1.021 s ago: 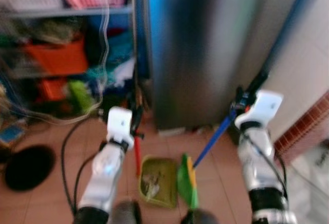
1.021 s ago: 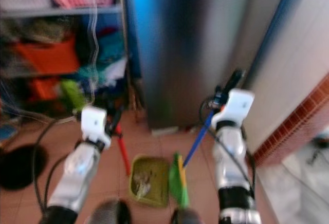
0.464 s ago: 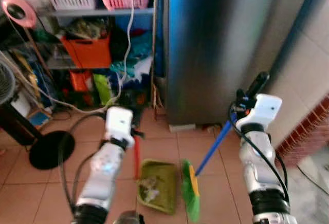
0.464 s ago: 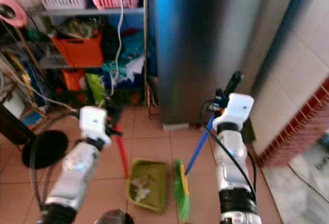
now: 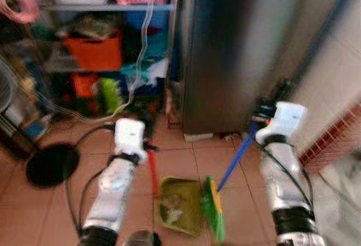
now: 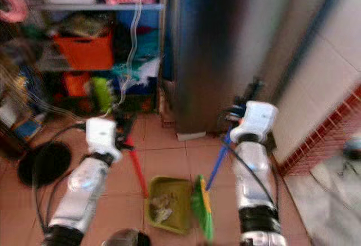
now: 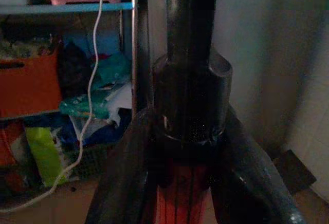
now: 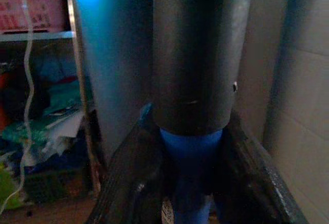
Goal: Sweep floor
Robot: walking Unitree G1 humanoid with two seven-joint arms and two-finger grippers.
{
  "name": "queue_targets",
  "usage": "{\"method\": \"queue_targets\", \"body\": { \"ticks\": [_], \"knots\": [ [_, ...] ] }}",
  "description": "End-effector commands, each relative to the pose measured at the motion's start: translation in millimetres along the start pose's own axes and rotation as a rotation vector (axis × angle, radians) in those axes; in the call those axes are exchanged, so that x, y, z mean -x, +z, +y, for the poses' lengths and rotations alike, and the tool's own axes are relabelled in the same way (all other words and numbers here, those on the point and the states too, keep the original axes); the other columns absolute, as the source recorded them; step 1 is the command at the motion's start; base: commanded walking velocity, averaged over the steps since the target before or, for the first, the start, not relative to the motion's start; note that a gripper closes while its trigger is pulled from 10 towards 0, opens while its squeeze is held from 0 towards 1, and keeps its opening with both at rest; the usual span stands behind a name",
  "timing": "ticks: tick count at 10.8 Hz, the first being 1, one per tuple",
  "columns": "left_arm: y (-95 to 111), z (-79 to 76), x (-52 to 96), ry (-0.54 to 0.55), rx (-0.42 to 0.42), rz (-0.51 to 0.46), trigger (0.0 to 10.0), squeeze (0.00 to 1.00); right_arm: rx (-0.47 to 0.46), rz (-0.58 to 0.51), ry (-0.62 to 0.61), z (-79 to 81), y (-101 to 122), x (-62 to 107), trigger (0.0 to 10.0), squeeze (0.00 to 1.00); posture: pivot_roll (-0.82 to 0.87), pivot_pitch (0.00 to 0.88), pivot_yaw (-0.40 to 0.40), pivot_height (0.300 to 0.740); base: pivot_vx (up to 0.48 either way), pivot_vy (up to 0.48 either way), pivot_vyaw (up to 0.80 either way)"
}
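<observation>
Left tool (image 7: 185, 183) clamped on red dustpan handle (image 5: 151, 170); dustpan (image 5: 181, 205) on floor (image 5: 186, 161), debris inside. Right tool (image 8: 191, 183) clamped on blue broom handle (image 5: 237, 156); green brush (image 5: 214, 209) just beside pan. Step: collecting dirt. Next: likely carry pan level, avoid spilling.

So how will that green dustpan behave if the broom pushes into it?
The dustpan looks like thin plastic, so it is probably light and may slide on the smooth tiles. The left hand grips its red handle, which should steady it. The loose debris inside could spill if it tilts.
</observation>
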State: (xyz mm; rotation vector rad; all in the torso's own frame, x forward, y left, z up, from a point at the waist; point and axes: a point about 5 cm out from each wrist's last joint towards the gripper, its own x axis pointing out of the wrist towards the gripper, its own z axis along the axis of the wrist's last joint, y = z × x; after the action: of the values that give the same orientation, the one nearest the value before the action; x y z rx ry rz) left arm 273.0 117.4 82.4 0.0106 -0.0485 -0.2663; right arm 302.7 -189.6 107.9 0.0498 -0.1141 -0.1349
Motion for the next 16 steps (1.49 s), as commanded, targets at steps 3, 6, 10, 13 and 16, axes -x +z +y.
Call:
{"method": "queue_targets", "body": {
  "ticks": [3,6,10,13,16],
  "knots": [
    [13.2,0.8,-4.2,-0.004,-0.013,-0.054,10.0,0.0,-0.001,0.011,-0.021,-4.6,-2.1,2.6,10.0,0.0,-0.07,0.0,-0.002,0.74,0.0,0.48,-0.53],
    [13.2,3.1,-4.4,0.002,-0.013,-0.052,10.0,0.0,0.006,0.014,-0.031,-6.9,-3.2,3.3,10.0,0.0,-0.07,0.0,0.0,0.74,0.0,0.48,-0.8],
    [12.8,3.3,-4.0,0.005,-0.005,-0.05,10.0,0.0,0.014,0.024,-0.022,-5.6,-5.2,4.0,10.0,0.0,-0.06,0.0,-0.01,0.74,0.0,0.48,-0.8],
    [14.1,5.4,-4.4,0.005,-0.012,-0.052,10.0,0.0,0.01,0.016,-0.021,-3.2,-3.0,-0.2,10.0,0.0,-0.07,0.0,0.011,0.74,0.0,0.48,-0.73],
    [15.5,6.8,-8.0,0.006,-0.014,-0.055,10.0,0.0,0.019,0.011,-0.025,-4.6,-1.7,-2.0,10.0,0.0,-0.07,0.0,0.014,0.74,0.0,0.48,-0.16]
  ]
}}
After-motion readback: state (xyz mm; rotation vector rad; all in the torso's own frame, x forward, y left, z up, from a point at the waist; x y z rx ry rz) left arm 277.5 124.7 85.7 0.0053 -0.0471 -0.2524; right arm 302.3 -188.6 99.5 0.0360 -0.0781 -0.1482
